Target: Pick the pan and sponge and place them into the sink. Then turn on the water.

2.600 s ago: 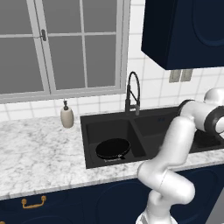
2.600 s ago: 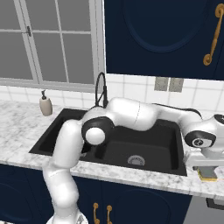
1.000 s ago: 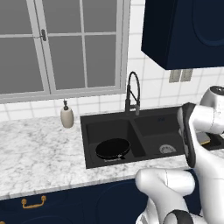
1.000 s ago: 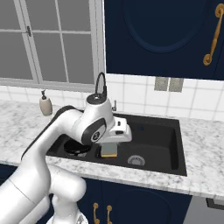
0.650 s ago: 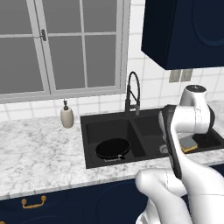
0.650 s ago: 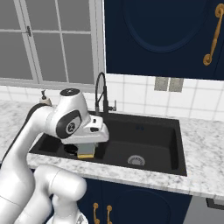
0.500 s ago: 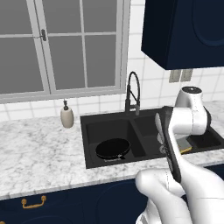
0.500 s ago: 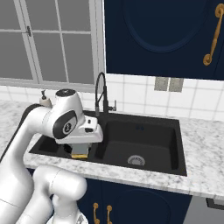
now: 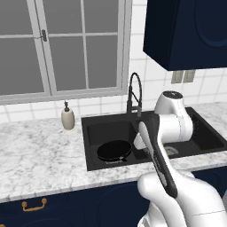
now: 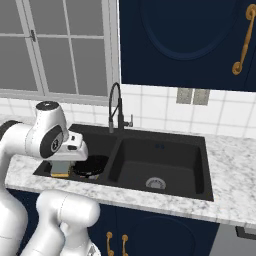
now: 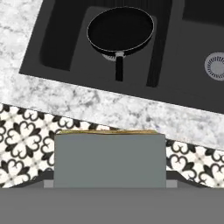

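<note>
Kitchen: sink [image 9: 95, 133], faucet [image 9: 134, 94], marble counter [image 9: 40, 150]

No lettering, brand, number or sign is showing legibly in any view. The soap dispenser [image 9: 68, 119], the upper cabinet [image 10: 200, 40] and the sink [image 10: 165, 145] are all appearing plain, carrying no readable label or marking.

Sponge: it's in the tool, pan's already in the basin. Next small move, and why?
Probably carry the sponge forward over the sink before releasing. In the hand view the tool grips it above the counter's front edge and patterned floor, short of the basin where the pan lies. Opening here would likely drop it outside the sink.
</note>
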Robot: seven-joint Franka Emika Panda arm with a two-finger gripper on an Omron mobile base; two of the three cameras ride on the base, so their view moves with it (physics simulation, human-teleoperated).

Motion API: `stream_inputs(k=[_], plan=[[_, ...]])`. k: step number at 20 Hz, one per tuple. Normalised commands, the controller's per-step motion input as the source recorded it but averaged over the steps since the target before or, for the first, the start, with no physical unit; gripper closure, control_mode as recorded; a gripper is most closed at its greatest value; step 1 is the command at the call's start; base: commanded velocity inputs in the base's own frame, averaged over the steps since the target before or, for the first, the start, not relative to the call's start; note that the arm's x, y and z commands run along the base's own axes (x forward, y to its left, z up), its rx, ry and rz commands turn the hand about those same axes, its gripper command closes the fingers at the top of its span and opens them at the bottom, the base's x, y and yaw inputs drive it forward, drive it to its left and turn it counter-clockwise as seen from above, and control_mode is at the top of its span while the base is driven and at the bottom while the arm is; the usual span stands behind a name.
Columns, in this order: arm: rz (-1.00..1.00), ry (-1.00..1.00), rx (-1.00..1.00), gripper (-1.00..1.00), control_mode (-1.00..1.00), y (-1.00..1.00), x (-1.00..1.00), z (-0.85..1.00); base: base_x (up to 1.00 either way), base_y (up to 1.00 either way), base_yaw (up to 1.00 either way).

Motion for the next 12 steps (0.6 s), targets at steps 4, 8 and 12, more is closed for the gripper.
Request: stream_inputs(k=[4, 8, 12], plan=[[0.0, -0.01, 0.04, 1.0, -1.0, 0.81, 0.33, -0.05, 0.0, 0.0, 0.0], [-0.02, 0.0, 0.0, 1.0, -1.0, 0.58, 0.96, -0.13, 0.0, 0.0, 0.0], [-0.07, 0.0, 0.0, 1.0, -1.0, 0.4, 1.0, -0.13, 0.0, 0.0, 0.0]])
